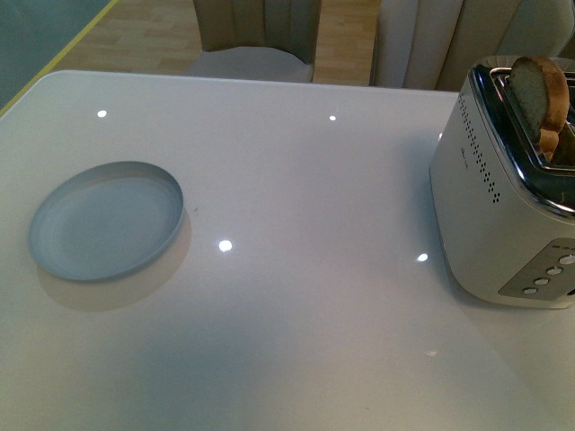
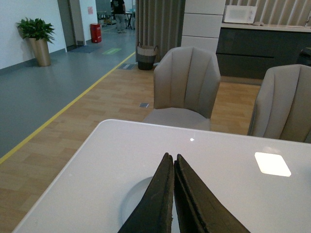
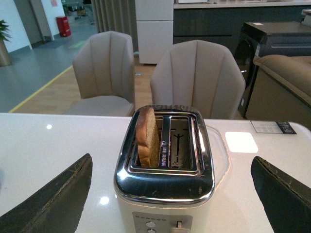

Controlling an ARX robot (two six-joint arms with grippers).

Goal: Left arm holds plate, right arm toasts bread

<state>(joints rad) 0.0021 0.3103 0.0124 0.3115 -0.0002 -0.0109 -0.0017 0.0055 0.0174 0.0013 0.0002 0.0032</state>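
On the white table (image 1: 296,296), bread (image 1: 539,94) upright in unlabelled toaster (image 1: 503,215); left end effector (image 2: 173,194) together, right end effector (image 3: 170,194) apart.

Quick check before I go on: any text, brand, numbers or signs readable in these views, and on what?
None can be read.
Toaster: small mark on its white side, too small to read.
Toaster's front control panel: buttons with tiny markings, blurred.
Black-edged card on the table behind the toaster: print too small.
Red bin far down the hall: no legible label.
Plate and bread: plain.
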